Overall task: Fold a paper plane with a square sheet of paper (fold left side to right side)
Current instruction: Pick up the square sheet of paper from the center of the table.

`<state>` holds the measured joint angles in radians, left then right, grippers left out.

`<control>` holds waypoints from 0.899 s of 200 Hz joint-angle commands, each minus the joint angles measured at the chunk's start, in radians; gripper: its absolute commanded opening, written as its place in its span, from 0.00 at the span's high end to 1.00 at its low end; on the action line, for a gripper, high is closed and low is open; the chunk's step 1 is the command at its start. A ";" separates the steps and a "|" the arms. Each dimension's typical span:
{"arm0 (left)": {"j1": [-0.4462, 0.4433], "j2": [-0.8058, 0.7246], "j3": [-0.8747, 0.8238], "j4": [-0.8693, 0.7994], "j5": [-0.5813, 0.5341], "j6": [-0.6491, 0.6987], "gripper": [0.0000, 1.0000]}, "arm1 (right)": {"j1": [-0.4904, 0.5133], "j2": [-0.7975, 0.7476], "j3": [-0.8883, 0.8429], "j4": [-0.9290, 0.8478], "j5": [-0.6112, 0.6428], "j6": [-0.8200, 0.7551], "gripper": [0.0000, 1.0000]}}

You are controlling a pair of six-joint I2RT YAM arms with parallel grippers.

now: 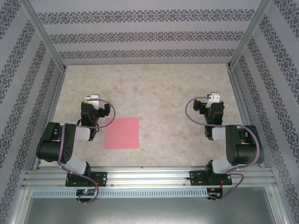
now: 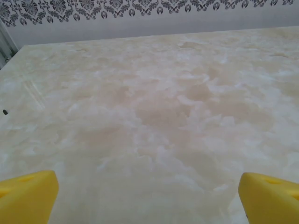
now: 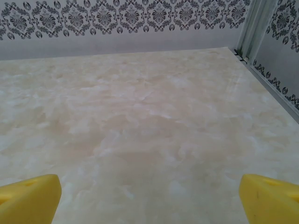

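Square sheet of paper: pink-red, lying flat on the marbled beige table with no fold or crease visible from the top camera. It sits left of the table's centre line, toward the near edge, with its edges roughly parallel to the aluminium rail at the front. The sheet's left edge lies just beside the left arm, and the sheet is well apart from the right arm. Left gripper: jaws spread wide and nothing between them; its yellow fingertips show at the lower corners of its wrist view, above bare table surface. Right gripper: likewise spread wide and holding nothing, with yellow fingertips at the lower corners of its own view, over bare table. Both grippers point toward the patterned back wall. Neither touches the sheet
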<state>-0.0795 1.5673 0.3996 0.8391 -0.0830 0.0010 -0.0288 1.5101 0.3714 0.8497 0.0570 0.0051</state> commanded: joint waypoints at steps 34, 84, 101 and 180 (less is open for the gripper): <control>0.006 -0.007 0.015 -0.012 0.037 0.037 0.00 | -0.006 -0.008 0.015 0.033 -0.019 0.011 0.02; 0.007 -0.007 0.016 -0.011 0.037 0.036 0.00 | -0.008 -0.007 0.014 0.032 -0.022 0.015 0.02; 0.008 -0.007 0.018 -0.014 0.040 0.035 0.00 | -0.010 -0.007 0.016 0.030 -0.023 0.015 0.02; 0.006 -0.333 0.243 -0.657 -0.015 -0.207 0.00 | -0.010 -0.256 0.188 -0.518 0.018 0.112 0.02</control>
<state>-0.0795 1.3735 0.5251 0.5003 -0.0967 -0.0296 -0.0292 1.3819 0.4465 0.6090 0.0681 0.0334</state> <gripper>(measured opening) 0.997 0.980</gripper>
